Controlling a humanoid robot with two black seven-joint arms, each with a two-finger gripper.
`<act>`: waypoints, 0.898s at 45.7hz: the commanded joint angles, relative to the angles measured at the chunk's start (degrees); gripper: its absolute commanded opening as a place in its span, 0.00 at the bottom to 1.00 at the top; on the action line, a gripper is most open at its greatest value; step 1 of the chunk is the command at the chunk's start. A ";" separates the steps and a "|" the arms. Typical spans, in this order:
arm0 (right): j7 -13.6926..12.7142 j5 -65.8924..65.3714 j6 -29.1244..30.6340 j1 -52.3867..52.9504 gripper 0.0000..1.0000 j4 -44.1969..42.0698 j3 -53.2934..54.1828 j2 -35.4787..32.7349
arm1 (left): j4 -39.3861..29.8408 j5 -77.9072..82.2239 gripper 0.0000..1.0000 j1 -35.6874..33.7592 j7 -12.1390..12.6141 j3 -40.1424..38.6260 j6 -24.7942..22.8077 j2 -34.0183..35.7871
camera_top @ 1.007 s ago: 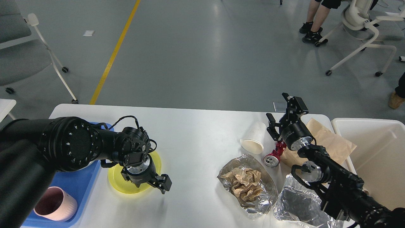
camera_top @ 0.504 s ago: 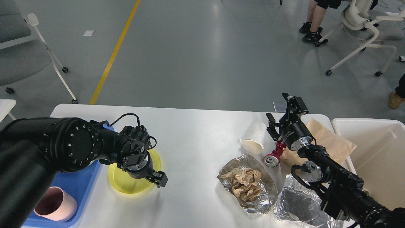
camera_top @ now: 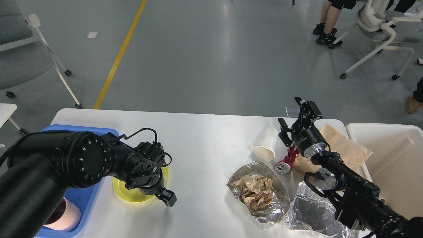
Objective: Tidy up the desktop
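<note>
**Ana:** Grey floor goes far back, with a yellow line and chairs on it. Up close is the desktop, white, wide and smooth. It fills the near part of the view.

**Ben:** Would it be hard to move?

**Ana:** It looks stiff and heavy, so it likely stays put. Things would slide on it. The robot should grab what lies on top.

**Ben:** Like what?

**Ana:** A blue tray on the left, but not the white bin beside the desktop on the right. Then a brown bag, two foil sheets, a yellow plate, a paper cup on its side and a red can.

**Ben:** And the arms?

**Ana:** The left arm bends low over the plate. The left gripper points down at the plate's near edge. Its fingers are wide apart. The right gripper is held up above the can and cup. Its jaws are wide, with nothing in them.
</note>
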 commanded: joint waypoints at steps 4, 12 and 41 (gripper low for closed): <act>0.06 0.00 0.00 0.00 1.00 -0.01 0.01 0.00 | 0.00 -0.18 0.83 0.39 0.26 0.15 0.00 -0.42; 0.06 0.00 0.00 0.00 1.00 -0.01 0.01 0.00 | -0.27 -0.18 0.60 0.31 0.26 0.41 -1.66 -0.60; 0.06 0.00 0.00 0.00 1.00 -0.01 0.01 0.00 | -0.18 -0.27 0.00 -0.48 0.09 -0.03 -10.63 -0.51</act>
